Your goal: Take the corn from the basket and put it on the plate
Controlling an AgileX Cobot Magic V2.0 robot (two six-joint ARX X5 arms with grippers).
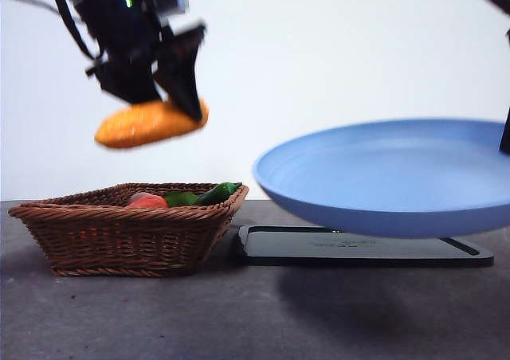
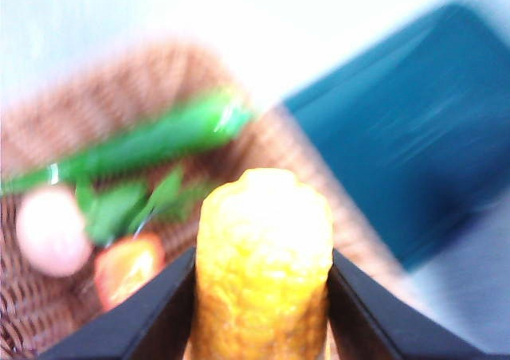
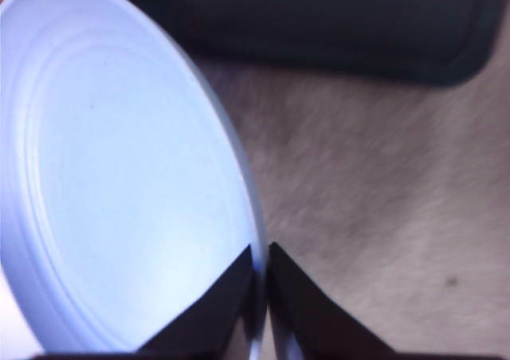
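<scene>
The corn (image 1: 150, 123) hangs above the basket (image 1: 127, 231), clamped in the left hand (image 2: 263, 296); the right hand (image 3: 261, 296) pinches the plate (image 1: 382, 177) rim beside the basket.

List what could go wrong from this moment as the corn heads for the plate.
1. The left gripper holds the corn in the air above the basket; much of the cob juts out to one side, so it might pivot or slip free.
2. The right gripper holds the plate by its rim only, in the air above the black tray. The corn's landing could tip it.
3. On that shallow plate, the rounded cob may roll off.
</scene>
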